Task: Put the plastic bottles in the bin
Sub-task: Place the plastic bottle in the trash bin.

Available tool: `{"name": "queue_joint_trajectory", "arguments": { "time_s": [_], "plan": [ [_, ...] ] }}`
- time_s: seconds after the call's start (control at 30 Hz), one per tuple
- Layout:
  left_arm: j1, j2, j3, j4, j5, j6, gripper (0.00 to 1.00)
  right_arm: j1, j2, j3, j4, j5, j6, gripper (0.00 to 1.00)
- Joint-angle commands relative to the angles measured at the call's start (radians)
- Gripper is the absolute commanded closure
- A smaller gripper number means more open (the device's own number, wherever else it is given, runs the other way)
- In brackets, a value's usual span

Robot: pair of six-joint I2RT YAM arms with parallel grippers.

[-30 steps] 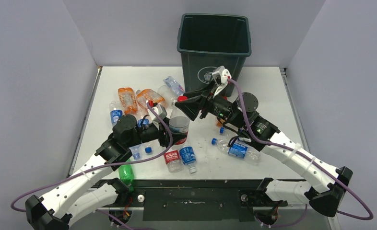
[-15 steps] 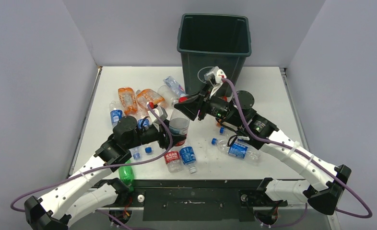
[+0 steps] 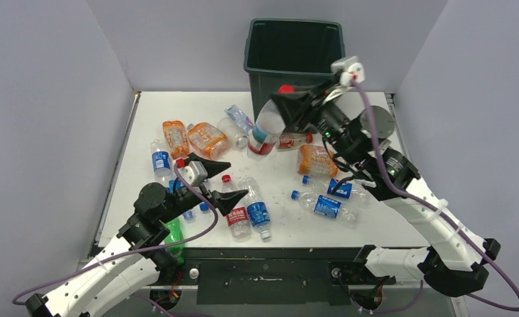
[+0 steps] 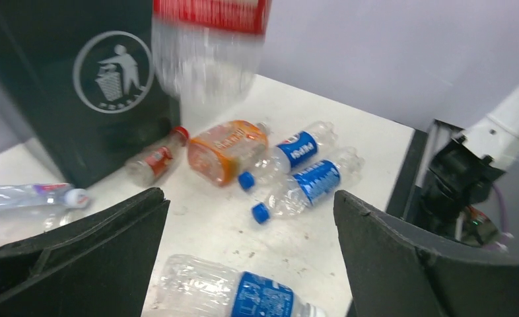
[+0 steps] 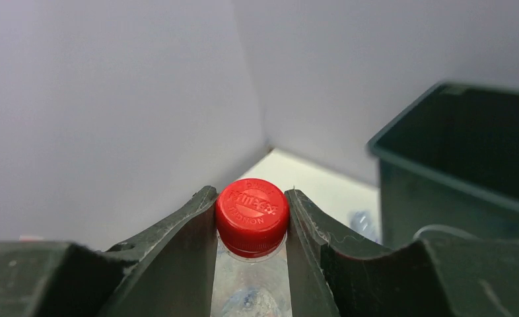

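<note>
My right gripper [image 3: 287, 99] is shut on the red cap [image 5: 251, 214] of a clear plastic bottle [image 3: 265, 129]. The bottle hangs tilted in the air, just in front of the dark green bin [image 3: 295, 53] and below its rim. The left wrist view shows this bottle [image 4: 207, 59] blurred beside the bin's logo [image 4: 113, 71]. My left gripper [image 3: 222, 180] stands wide open and holds nothing, well above the middle of the table. A blue-labelled bottle [image 4: 243, 294] lies below its jaws. Several more bottles lie on the table: orange ones [image 3: 207, 137], blue-labelled ones [image 3: 327, 206] and a green one [image 3: 173, 236].
An orange bottle [image 3: 316, 160] and a small red-labelled one [image 3: 293, 140] lie under my right arm, near the foot of the bin. Grey walls close in the table on the left, right and back. A red-labelled bottle [image 3: 237, 216] lies near the front edge.
My left gripper has let go of the clear bottle, opened wide and stayed about where it was. My right gripper has closed on its cap and lifted it up toward the bin.
</note>
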Motion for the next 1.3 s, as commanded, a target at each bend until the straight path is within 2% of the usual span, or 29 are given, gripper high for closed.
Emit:
{"name": "queue_joint_trajectory", "arguments": {
  "time_s": [0.0,0.13,0.27,0.4,0.47,0.73,0.9,1.1,1.13,1.23,1.27],
  "plan": [
    [-0.003,-0.043,-0.015,0.116,-0.181,0.043,0.04,-0.015,-0.025,0.108,0.155,0.347,-0.131,0.95],
    [-0.006,-0.04,-0.011,0.101,-0.278,0.054,0.04,-0.081,0.067,0.204,0.27,0.433,-0.143,0.95],
    [-0.007,-0.038,0.001,0.081,-0.339,0.058,0.04,-0.208,0.155,0.217,0.43,0.422,-0.088,0.95],
    [-0.03,-0.049,-0.007,0.078,-0.374,0.072,0.04,-0.276,0.298,0.254,0.596,0.389,-0.082,0.95],
    [-0.045,-0.05,-0.014,0.08,-0.386,0.086,0.04,-0.302,0.399,0.375,0.574,0.376,-0.084,0.95],
    [-0.057,-0.044,-0.008,0.067,-0.408,0.11,0.04,-0.346,0.717,0.598,0.568,0.281,-0.133,0.95],
    [-0.057,-0.047,-0.01,0.064,-0.411,0.122,0.04,-0.354,0.809,0.648,0.538,0.207,-0.098,0.95],
    [-0.059,-0.041,-0.009,0.061,-0.412,0.123,0.04,-0.348,0.886,0.727,0.389,0.145,-0.072,0.94],
    [-0.059,-0.039,-0.008,0.061,-0.41,0.122,0.04,-0.348,0.892,0.733,0.37,0.143,-0.073,0.84],
    [-0.058,-0.035,-0.009,0.062,-0.404,0.122,0.04,-0.354,0.895,0.737,0.34,0.135,-0.059,0.36],
    [-0.06,-0.031,-0.008,0.062,-0.402,0.122,0.04,-0.355,0.894,0.739,0.334,0.136,-0.052,0.25]
  ]
}}
